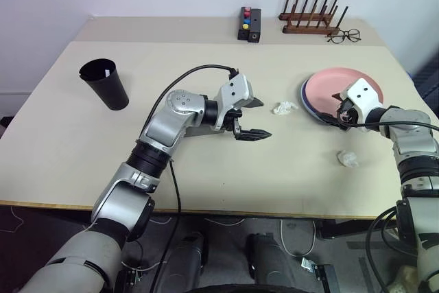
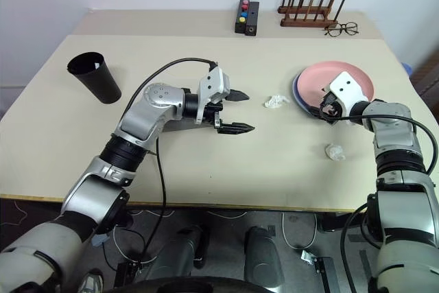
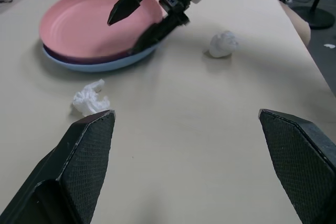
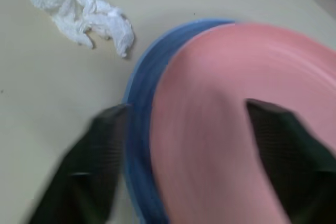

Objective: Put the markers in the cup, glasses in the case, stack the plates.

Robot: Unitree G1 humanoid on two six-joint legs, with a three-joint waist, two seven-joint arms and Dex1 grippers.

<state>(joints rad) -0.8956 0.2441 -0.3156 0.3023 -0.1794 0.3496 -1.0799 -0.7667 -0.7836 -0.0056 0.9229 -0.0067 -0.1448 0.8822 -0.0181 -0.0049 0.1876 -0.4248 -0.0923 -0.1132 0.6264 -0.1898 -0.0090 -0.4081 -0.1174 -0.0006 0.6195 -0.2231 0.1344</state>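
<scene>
The black cup (image 1: pixel 104 83) stands at the far left of the surface (image 1: pixel 206 162). The left tool (image 1: pixel 249 119) hovers mid-surface, fingers spread, empty. A crumpled tissue (image 1: pixel 284 108) lies beside the pink plate (image 1: pixel 339 87) stacked on the blue plate (image 3: pixel 94 65), where the right tool (image 3: pixel 142 17) gapes over the near rim.

No text, label, brand, number or sign can be read in any of the views. The plates, the cup and the small black box with coloured dots at the far side of the table show no legible marking.
</scene>
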